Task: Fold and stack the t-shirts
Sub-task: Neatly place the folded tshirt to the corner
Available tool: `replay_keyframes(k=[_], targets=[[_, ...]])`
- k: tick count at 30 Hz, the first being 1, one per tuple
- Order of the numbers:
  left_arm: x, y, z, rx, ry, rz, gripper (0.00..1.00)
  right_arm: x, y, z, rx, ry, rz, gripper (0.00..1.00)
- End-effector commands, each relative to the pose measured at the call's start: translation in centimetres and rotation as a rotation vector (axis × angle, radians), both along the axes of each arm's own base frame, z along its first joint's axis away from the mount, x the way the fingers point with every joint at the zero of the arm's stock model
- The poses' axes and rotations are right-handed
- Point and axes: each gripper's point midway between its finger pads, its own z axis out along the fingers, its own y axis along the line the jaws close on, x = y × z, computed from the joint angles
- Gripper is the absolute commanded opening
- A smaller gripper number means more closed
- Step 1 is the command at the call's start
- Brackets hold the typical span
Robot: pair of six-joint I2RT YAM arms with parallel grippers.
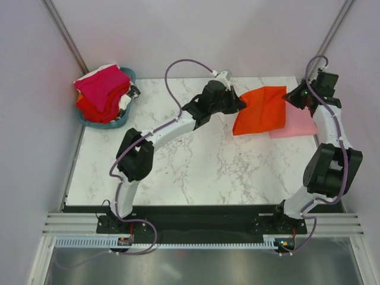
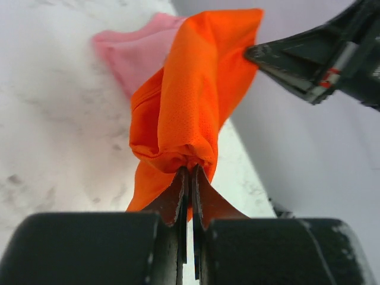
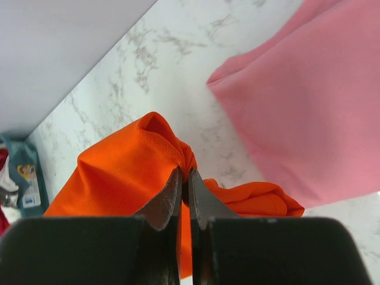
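Right now I hold the orange-red t-shirt [image 1: 261, 111] pinched at both ends, left hand [image 2: 190, 171] and right hand [image 3: 185, 173] each clamped on bunched cloth, stretched near the far right corner of the bench [image 1: 196, 172]. I judge the tension spreads it flat for laying onto the light pink t-shirt [image 1: 300, 126] lying there.

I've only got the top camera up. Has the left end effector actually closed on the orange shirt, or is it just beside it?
Observer: It has closed. The left wrist view shows the left end effector shut on a bunched edge of the orange shirt.
Operator: And the right one?
Observer: The right wrist view shows the right end effector shut on another gathered edge of that shirt.
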Motion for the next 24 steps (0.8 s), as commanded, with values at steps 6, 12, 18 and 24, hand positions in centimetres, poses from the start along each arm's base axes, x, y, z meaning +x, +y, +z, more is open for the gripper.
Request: replay_keyframes(k=[6, 12, 18, 24], targets=[[-1.6, -10.8, 3.1, -0.226, -0.03, -0.108, 0.02, -2.5, -10.0, 4.7, -0.094, -0.057, -0.22, 0.0], [-1.7, -13.6, 2.5, -0.332, -0.022, -0.125, 0.02, -3.0, -12.9, 4.5, -0.091, -0.046, -0.261, 0.0], [-1.7, -10.8, 4.3, -0.292, -0.083, -0.063, 0.02, -2.8, -11.6, 3.4, -0.049, -0.032, -0.214, 0.0], [-1.9, -3.7, 4.3, -0.244, -0.043, 0.027, 0.02, -1.0, -6.3, 1.4, -0.036, 0.007, -0.081, 0.0]])
